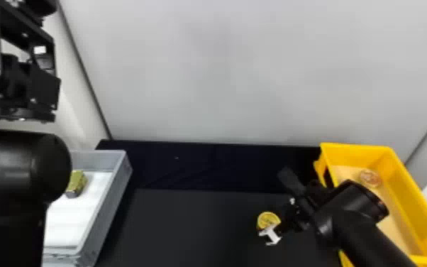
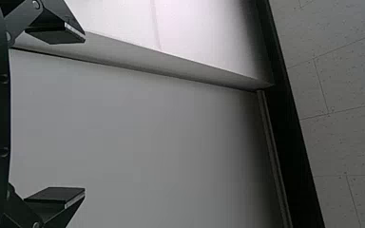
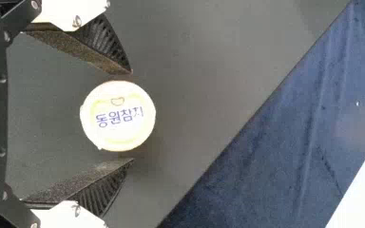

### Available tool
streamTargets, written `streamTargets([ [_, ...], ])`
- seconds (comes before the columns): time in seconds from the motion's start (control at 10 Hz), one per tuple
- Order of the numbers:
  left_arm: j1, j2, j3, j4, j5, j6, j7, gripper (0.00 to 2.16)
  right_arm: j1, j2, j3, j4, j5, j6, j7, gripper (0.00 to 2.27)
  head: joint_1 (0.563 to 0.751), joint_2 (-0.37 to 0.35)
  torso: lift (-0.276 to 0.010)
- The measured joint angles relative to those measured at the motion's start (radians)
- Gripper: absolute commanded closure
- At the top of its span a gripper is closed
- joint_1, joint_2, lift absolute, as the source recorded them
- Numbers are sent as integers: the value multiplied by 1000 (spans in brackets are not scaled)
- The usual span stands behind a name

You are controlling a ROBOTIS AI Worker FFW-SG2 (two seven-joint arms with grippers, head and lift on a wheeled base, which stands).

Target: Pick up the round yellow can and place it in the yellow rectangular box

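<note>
We've got the right gripper (image 3: 132, 116) open around the yellow can (image 1: 268, 220) on the black table (image 1: 188, 227), slim gaps either side, nothing gripped. Closing off-centre or too high could make it skid or pop out. The yellow box (image 1: 397, 181) has walls we'd need to clear, plus a round orangey item (image 1: 370, 178) inside. Left gripper (image 2: 84, 114): wide open, empty, beyond the grey bin (image 1: 105, 209).

Yellow rectangular box (image 1: 399, 188): one, open-topped, upright, at right.
Round yellow can (image 1: 268, 219): one, lid up, on black tabletop (image 1: 188, 227), left of box.
</note>
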Motion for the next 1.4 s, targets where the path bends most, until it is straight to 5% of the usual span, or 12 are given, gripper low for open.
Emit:
streamTargets([
  [0.2, -1, 0, -1, 1, 0, 0, 0, 140, 1, 2, 1, 6, -3, 0, -5, 845, 661, 54, -2],
  [1.1, 3, 0, 3, -3, 0, 4, -6, 139, 19, -6, 15, -44, -1, 36, -2, 848, 661, 54, -2],
  [1.4, 7, 0, 5, -11, 0, 20, -8, 140, 67, -21, -10, -199, 23, 127, 39, 848, 661, 54, -2],
])
